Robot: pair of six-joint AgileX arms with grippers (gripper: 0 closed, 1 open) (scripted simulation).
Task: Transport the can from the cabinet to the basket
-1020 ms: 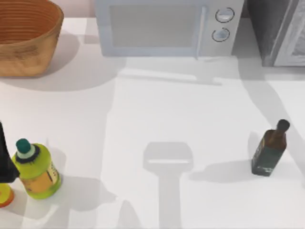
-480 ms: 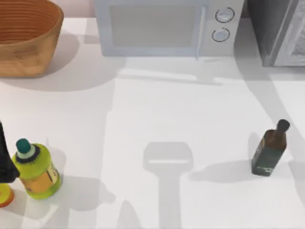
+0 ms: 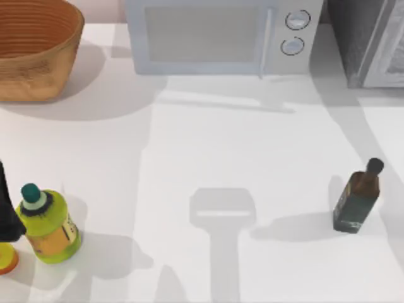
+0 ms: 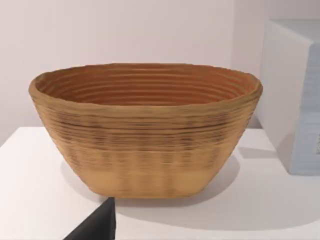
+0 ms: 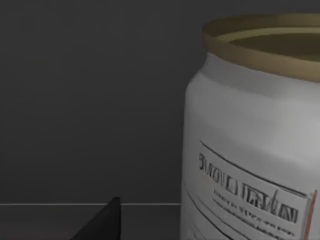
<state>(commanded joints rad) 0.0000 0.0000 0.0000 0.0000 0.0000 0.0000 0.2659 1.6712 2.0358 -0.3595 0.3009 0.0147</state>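
Can (image 5: 250, 145) upright, long axis vertical, inside the dark cabinet (image 3: 366, 41) at the counter's far right corner, close before the right wrist camera. Right arm nearer by judgement; fingers' spread: cannot tell. Basket (image 3: 35, 50) at far left corner.

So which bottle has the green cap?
The yellow-green bottle at the table's left. The brown bottle on the right has a black cap instead.

The can (image 5: 250, 150) and cabinet (image 3: 369, 41) are cropped.
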